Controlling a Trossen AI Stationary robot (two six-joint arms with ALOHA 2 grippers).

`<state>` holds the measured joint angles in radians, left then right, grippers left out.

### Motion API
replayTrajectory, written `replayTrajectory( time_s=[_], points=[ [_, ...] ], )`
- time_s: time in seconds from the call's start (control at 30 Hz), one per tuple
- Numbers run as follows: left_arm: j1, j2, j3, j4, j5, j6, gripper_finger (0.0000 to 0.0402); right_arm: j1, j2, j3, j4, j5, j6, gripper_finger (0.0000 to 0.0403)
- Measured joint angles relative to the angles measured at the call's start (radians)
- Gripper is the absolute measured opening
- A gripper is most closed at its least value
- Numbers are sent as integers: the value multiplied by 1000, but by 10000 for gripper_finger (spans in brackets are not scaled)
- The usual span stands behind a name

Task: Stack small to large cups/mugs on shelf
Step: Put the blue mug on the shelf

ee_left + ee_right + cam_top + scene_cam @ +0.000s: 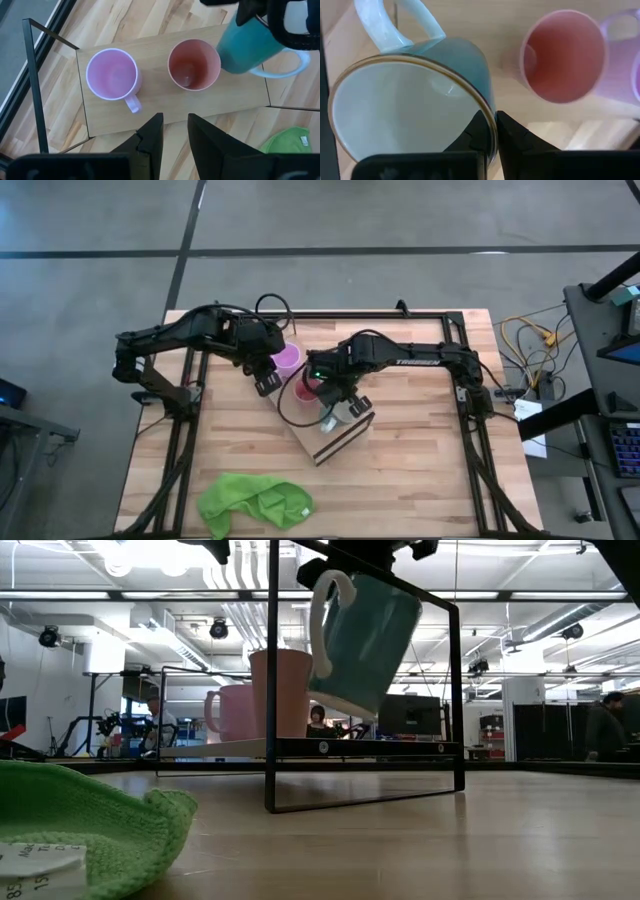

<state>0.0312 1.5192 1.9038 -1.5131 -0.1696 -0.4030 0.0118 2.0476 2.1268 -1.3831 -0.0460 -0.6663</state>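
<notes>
Here the right pincer [492, 131] pinches the rim of the large mug [410, 100], one finger inside the rim and one outside. The mug, which shows teal outside and pale inside, hangs tilted in the air above the shelf [150, 107], touching neither board nor cups, as the low view confirms for the mug [362, 635]. On the shelf stand the light purple cup [112, 75], handle toward the left wrist camera, and just beside it the pink-red cup [194, 64], both upright and open side up. The pink-red cup lies between the purple cup and the lifted mug. The left pincer [175, 132], fingers spread and holding nothing, hovers near the shelf's edge. In the high view a green cloth [252, 502] lies on the table [420, 480], well apart from the shelf [345, 435].
</notes>
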Motion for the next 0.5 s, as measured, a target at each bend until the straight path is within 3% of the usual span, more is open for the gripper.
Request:
replayTrajectory(
  time_s=[0.5],
  points=[
    [0,0,0,2,-3,0,75,1,0,-67,43,-10,-19,13]
  ],
)
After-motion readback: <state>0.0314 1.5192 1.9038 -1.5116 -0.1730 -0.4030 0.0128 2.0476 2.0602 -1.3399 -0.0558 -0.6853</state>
